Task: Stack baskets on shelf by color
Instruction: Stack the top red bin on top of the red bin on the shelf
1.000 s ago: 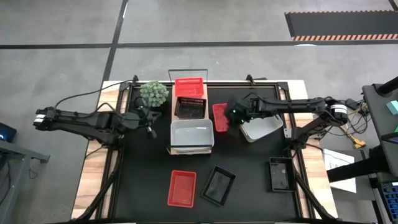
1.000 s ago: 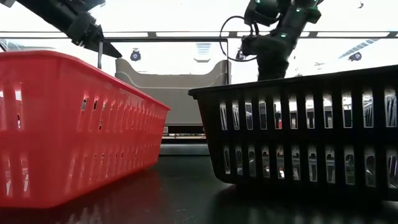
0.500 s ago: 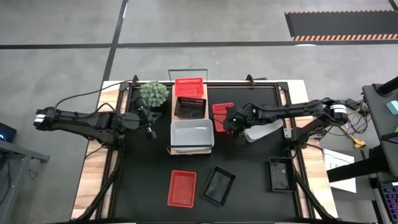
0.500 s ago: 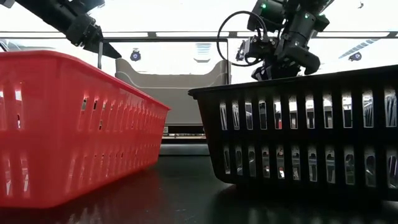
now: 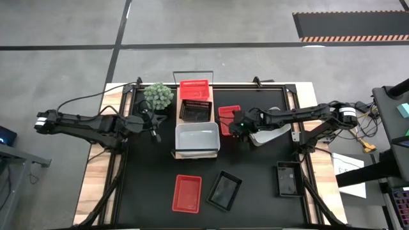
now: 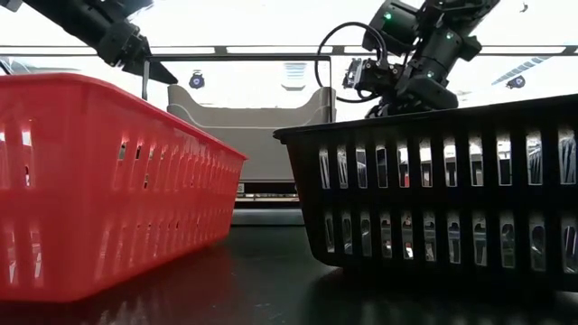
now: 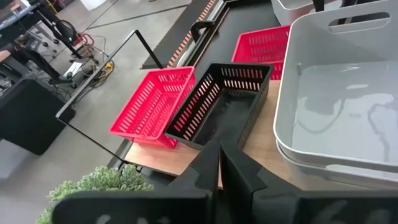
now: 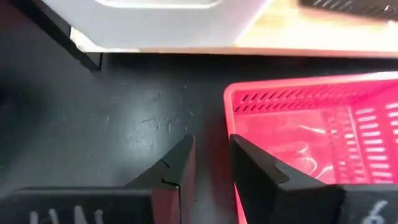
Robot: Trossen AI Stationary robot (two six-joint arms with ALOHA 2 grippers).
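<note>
The left gripper (image 5: 155,132) waits over the table's left half, just beside the green plant (image 5: 158,95) and left of the shelf (image 5: 180,121). In the left wrist view its fingers (image 7: 211,163) are pressed together, clenched on nothing.

On the shelf, running from the far end toward the near end, sit a red basket (image 5: 194,90), a black basket (image 5: 195,112) and a white basket (image 5: 197,139). The white one appears already nested in a second, judging by the doubled rim in the left wrist view.

Right of the shelf, a second red basket (image 5: 227,119) lies on the tabletop (image 5: 147,179). The right gripper (image 5: 237,130) hovers at this basket's near corner. In the right wrist view its fingers (image 8: 181,163) are parted, straddling the basket's rim wall, not yet closed on it. A loose white basket (image 5: 268,131) lies just beyond, partly under the right arm.

The step in hand appears to be grasping the loose red basket. The next move likely calls for closing on the rim, lifting, and carrying the basket over the shelf to nest it in the red one at the far end.

Along the near edge remain a third red basket (image 5: 186,193) and two black baskets (image 5: 225,190), (image 5: 287,179).
</note>
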